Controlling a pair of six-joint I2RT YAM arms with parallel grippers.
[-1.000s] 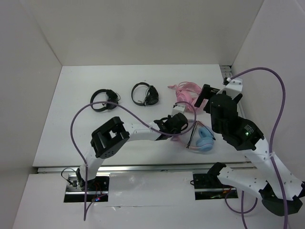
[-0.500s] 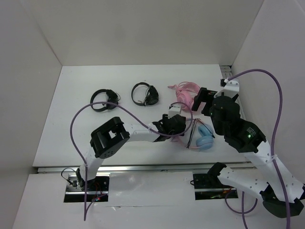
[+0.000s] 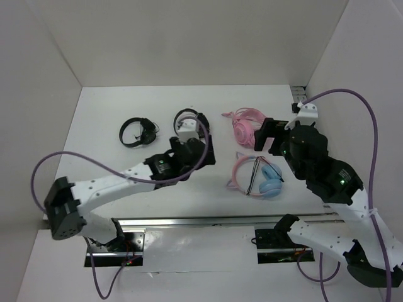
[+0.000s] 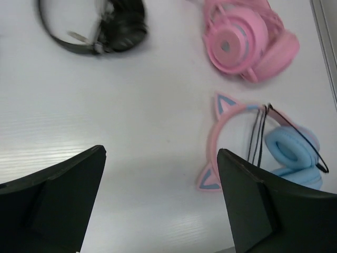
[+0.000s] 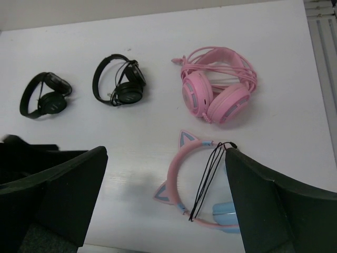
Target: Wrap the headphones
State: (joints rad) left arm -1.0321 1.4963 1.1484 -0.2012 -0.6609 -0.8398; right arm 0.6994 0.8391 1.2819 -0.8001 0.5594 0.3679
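headphones [image 3: 272,186]: pink cat-ear band, blue cups, black cable across band | left tool [image 4: 160,151] spread, empty | right tool [image 5: 166,152] spread, empty

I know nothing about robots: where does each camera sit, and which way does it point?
Top external: fixed above and behind, looking down at the table; the left arm and right arm show.
Left wrist: on the left arm, facing down; its own open fingers frame mostly bare table, with the cat-ear headphones off to the right.
Right wrist: on the right arm, facing down; its open fingers flank the same pair and the pink headphones.
Shared: all three see the cat-ear headphones.
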